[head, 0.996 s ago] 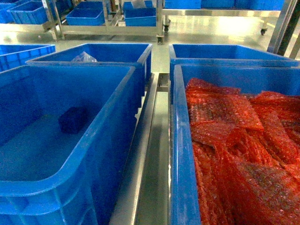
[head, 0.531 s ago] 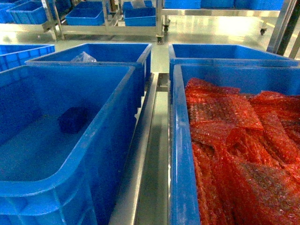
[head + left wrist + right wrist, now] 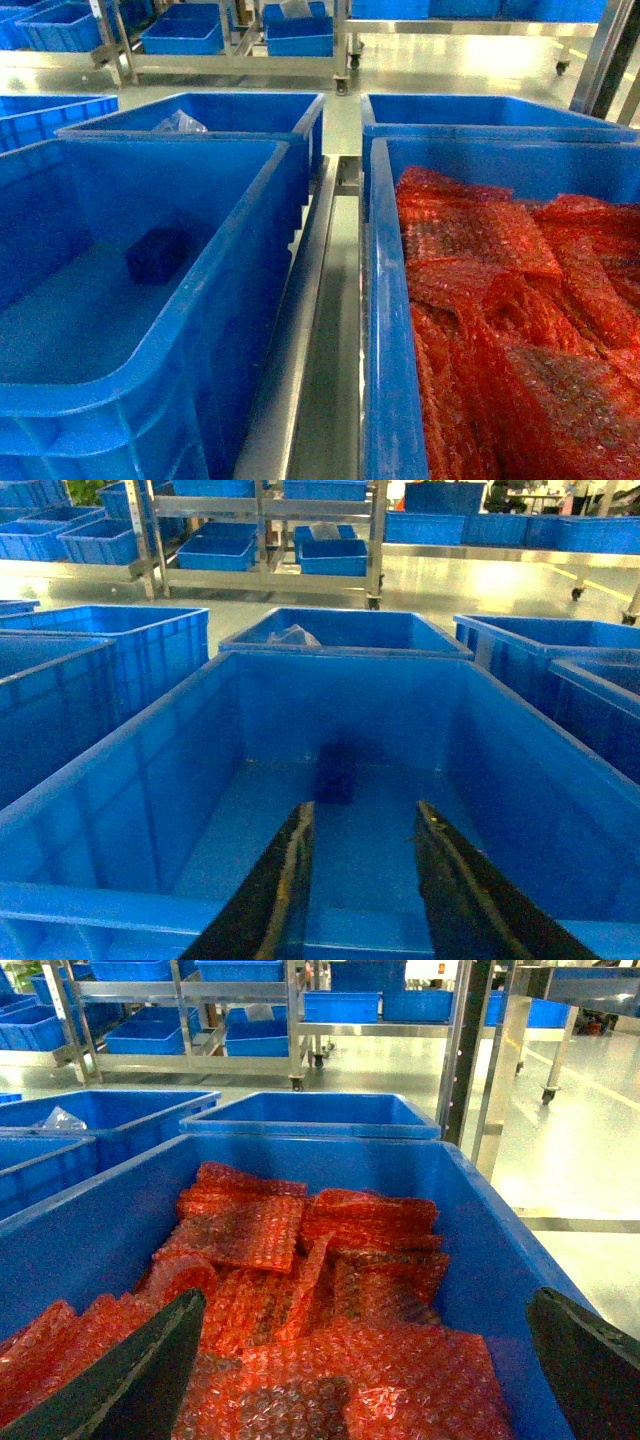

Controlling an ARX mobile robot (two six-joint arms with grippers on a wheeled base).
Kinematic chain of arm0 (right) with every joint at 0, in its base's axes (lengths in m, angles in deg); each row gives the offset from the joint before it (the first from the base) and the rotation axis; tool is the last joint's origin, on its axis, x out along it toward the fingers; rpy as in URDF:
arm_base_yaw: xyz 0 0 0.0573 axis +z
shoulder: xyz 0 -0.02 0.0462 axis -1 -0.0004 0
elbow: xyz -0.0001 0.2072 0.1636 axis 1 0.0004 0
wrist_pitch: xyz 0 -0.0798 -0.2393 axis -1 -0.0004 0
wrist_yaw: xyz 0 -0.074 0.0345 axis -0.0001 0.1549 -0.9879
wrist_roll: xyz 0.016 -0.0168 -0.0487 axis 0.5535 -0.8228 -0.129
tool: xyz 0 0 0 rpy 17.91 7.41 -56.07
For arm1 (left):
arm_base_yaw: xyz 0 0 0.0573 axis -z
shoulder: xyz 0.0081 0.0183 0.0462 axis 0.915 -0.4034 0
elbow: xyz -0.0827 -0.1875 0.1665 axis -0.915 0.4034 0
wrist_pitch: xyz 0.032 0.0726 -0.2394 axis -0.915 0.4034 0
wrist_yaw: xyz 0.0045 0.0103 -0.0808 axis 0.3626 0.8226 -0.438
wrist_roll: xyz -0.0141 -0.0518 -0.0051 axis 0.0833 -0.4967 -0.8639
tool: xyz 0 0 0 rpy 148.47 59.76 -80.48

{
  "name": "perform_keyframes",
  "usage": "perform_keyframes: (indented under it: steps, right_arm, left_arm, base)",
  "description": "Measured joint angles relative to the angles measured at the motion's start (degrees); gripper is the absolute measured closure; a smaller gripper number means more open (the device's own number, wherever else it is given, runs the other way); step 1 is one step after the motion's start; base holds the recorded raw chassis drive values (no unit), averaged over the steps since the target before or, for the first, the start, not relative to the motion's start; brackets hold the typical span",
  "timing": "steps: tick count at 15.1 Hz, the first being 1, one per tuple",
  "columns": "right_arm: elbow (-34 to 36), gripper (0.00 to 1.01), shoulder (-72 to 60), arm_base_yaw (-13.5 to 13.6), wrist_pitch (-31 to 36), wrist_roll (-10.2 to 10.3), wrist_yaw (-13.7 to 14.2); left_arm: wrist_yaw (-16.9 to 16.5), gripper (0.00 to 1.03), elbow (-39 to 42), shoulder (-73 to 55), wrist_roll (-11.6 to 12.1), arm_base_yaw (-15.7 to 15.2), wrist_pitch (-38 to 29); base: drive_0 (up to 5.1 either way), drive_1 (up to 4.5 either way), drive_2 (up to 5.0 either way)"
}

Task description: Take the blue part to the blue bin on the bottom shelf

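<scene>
Just beside my bin at three o'clock stands a like blue plastic crate [image 3: 392, 330] heaped with crumpled red bubble wrap [image 3: 510, 300], and only a shiny flat steel rail [image 3: 300, 340] runs between the two rims. Beyond them, toward twelve o'clock, sit two more blue crates; the left one [image 3: 240, 112] holds a scrap of clear crinkled plastic [image 3: 178, 124], and what lies in the other is hidden by its wall.

The small dark navy-blue boxy part [image 3: 155, 256] rests on the floor of the large bright blue rectangular bin [image 3: 215, 300], toward its far wall, with nothing touching it (the bin's smooth inner walls are otherwise bare). In my left wrist view the part [image 3: 336, 770] lies at twelve o'clock from my left claw [image 3: 362, 880], whose two dark fingers [image 3: 285, 880] are spread apart over the bin's near rim, well short of the part and gripping nothing.

My right claw [image 3: 370, 1370] hangs over the bubble-wrap crate, its fingers [image 3: 140, 1370] parted very wide, at the two lower corners of that view, empty.

The room has a glossy pale floor [image 3: 450, 70]. At the far side stand stainless-steel racks [image 3: 265, 575] on castors, their low shelves loaded with smaller blue crates.
</scene>
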Motion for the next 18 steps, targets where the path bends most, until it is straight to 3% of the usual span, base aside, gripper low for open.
perform_keyframes:
  steps: [7, 18]
  right_arm:
    - [0.0, 0.03, 0.0, 0.0, 0.0, 0.0, 0.0]
    - [0.0, 0.03, 0.0, 0.0, 0.0, 0.0, 0.0]
  left_arm:
    - [0.0, 0.03, 0.0, 0.0, 0.1, 0.0, 0.0]
    - [0.0, 0.05, 0.0, 0.0, 0.1, 0.0, 0.0]
  base:
    - [0.0, 0.00, 0.0]
    - [0.0, 0.00, 0.0]
